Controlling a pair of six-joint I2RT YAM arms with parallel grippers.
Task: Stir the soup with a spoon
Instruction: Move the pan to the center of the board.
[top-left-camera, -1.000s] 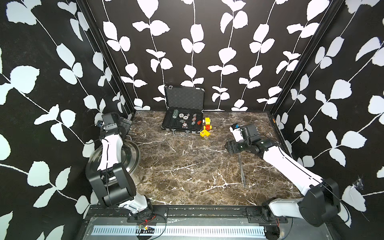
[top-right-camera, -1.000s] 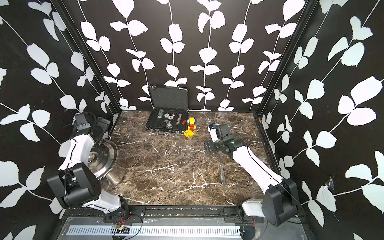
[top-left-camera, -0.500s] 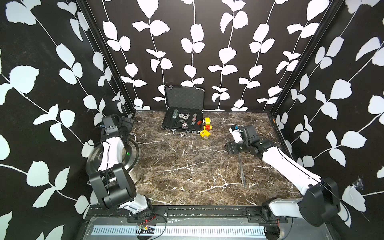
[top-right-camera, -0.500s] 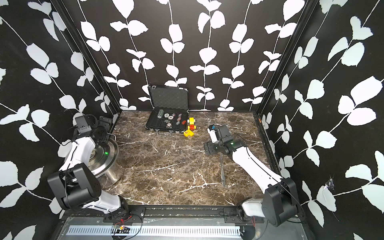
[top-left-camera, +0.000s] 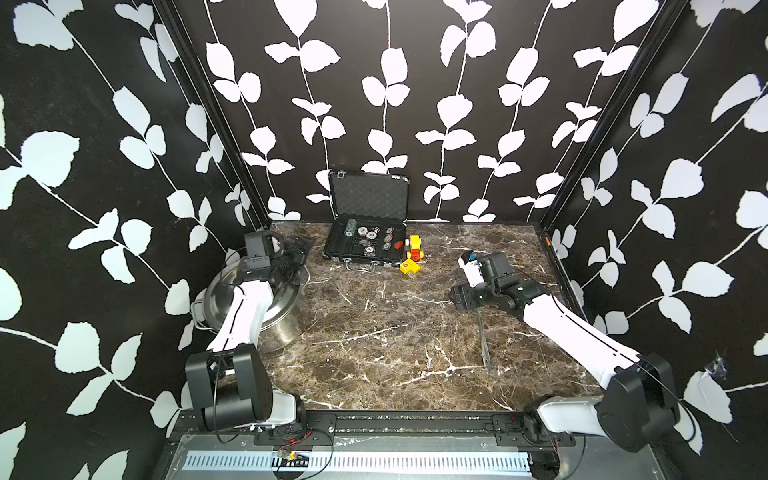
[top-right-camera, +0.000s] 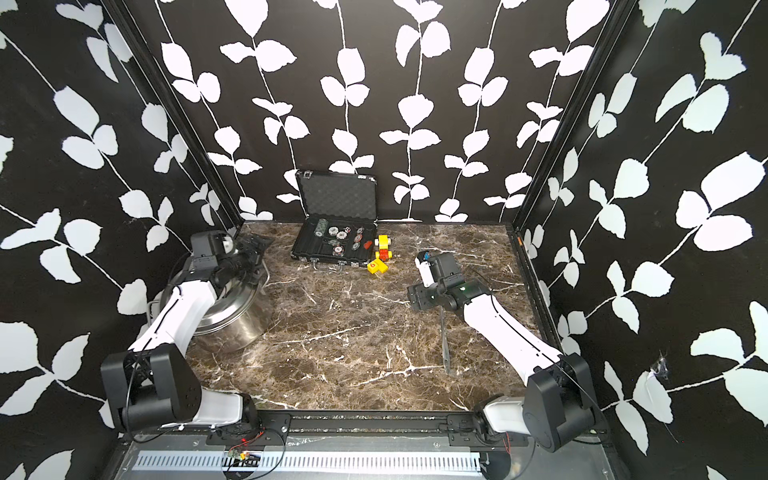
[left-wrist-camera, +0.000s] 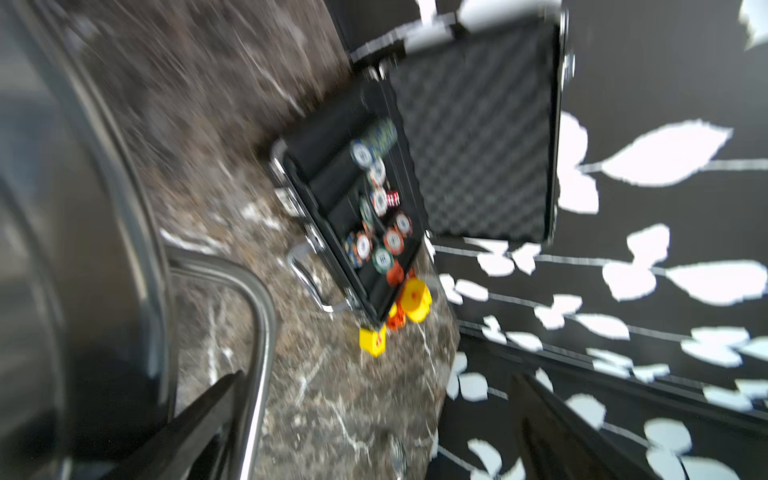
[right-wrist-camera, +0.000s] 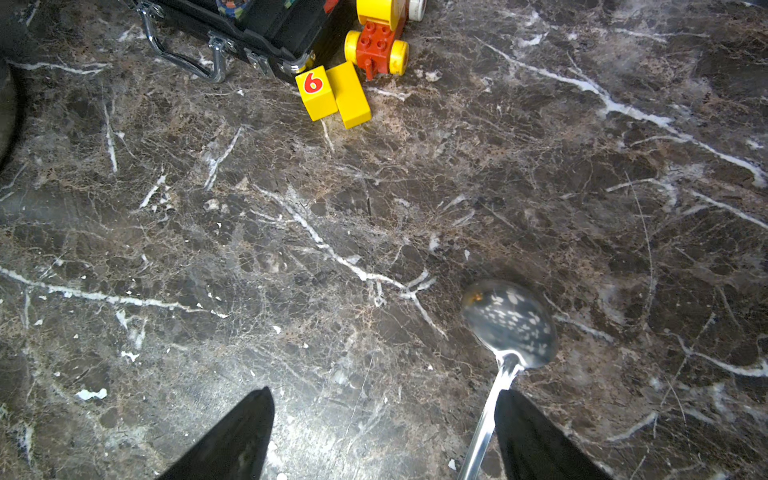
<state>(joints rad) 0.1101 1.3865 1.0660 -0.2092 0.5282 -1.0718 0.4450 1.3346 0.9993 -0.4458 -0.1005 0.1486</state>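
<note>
Steel pot (top-left-camera: 282, 324) at far left, with the left gripper (top-left-camera: 298, 249) by its far rim, fingers apart and clasping nothing. Ahead of that gripper stand an open chip case (top-left-camera: 368, 199) and yellow toy blocks (top-left-camera: 409, 266). Right gripper (right-wrist-camera: 384, 392) is spread wide above the marble table (top-left-camera: 374, 332). The spoon (right-wrist-camera: 511, 328) lies flat between its fingers, just beside one, bowl just beyond the tips.
</note>
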